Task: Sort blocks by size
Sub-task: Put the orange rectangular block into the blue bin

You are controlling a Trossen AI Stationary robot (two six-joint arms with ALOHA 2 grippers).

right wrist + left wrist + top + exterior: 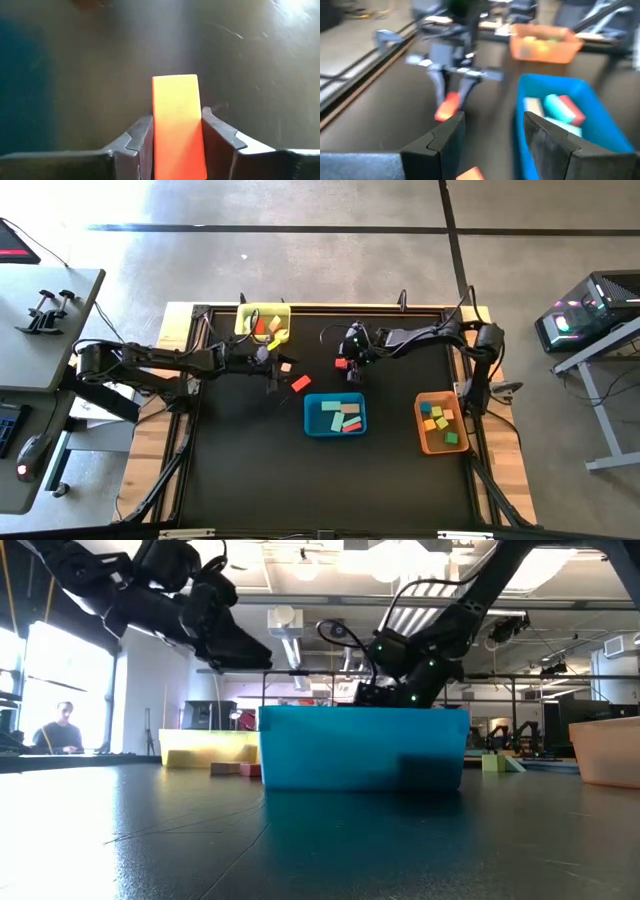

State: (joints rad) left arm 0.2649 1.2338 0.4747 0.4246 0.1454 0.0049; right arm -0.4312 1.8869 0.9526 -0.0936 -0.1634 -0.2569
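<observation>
1. The right gripper (175, 137) has an orange block (177, 125) between its two fingers, which sit against the block's long sides. The block's long axis runs straight out along the fingers. It looks like a narrow grip on the block, though whether the block is lifted off the tabletop (250, 470) I cannot tell.
2. In the high view this gripper (350, 363) is at the centre of the frame, just above the blue tray (312, 427). The blue tray lies nearest, directly below it in the frame; the orange tray (424, 435) is well off to the lower right and the yellow tray (246, 320) to the upper left.
3. The left gripper (270, 372) hovers left of centre, its fingers (445, 137) standing moderately apart with nothing between them. Loose blocks lie near it: a red-orange block (301, 383) to its lower right in the high view and a small orange piece (286, 366) just beside it.
4. Containers: the blue tray holds pale green, tan and red flat bars. The orange tray holds small cubes in yellow, lime, blue and orange. The yellow tray holds a few red and orange pieces at its lower right corner.
5. Judgement: if the held block matches the bars, a short carry to the blue tray would serve, and the right arm is the nearer one.
</observation>
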